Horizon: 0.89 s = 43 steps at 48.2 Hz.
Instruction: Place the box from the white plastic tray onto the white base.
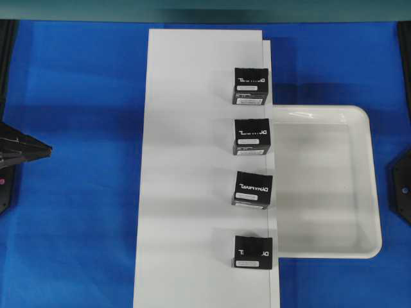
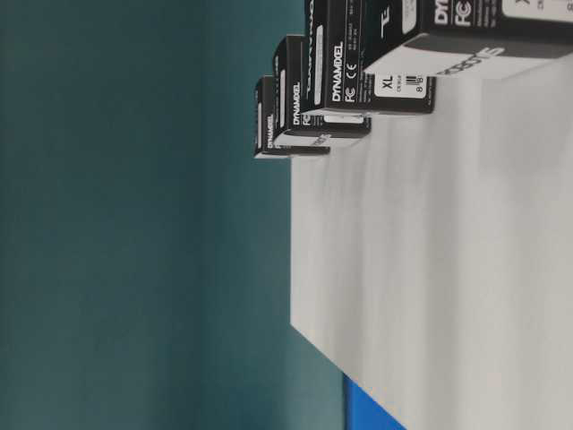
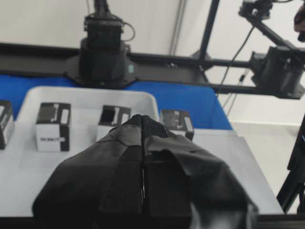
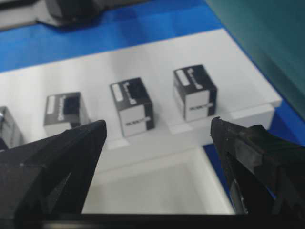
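Observation:
Several black boxes with white lettering stand in a row along the right edge of the white base (image 1: 192, 167), among them box (image 1: 250, 86), box (image 1: 251, 136) and box (image 1: 252, 251). The white plastic tray (image 1: 321, 186) lies against the base's right side, its inside bare. My left gripper (image 1: 42, 151) waits shut at the far left, off the base; in its wrist view the gripper (image 3: 143, 120) has jaws pressed together, holding nothing. My right gripper (image 4: 158, 125) hovers open to the right of the tray (image 4: 152, 191), facing the boxes (image 4: 132, 107).
A blue cover (image 1: 77, 212) spreads over the table around base and tray. The right arm's black body (image 1: 399, 186) shows at the right edge. A black arm base (image 3: 102, 47) and a metal frame stand beyond the tray. A teal wall (image 2: 134, 224) backs the table.

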### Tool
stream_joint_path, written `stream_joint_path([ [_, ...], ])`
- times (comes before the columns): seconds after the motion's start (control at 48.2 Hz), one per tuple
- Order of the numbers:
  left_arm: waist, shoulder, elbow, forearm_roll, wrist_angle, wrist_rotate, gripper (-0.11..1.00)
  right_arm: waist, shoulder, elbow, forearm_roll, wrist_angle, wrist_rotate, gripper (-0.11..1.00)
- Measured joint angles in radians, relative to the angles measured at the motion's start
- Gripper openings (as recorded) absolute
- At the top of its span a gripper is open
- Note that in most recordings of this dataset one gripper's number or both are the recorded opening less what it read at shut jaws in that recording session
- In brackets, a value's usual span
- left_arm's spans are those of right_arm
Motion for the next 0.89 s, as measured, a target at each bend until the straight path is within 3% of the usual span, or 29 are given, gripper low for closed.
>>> stream_joint_path([
  [0.373, 0.0, 0.0, 0.005, -0.002, 0.0, 0.0, -0.07, -0.002, -0.087, 0.075, 0.002, -0.02, 0.097, 0.95],
  [0.892, 0.0, 0.0, 0.012, -0.002, 0.0, 0.0, -0.07, -0.003, -0.091, 0.086, 0.002, -0.081, 0.104, 0.95],
])
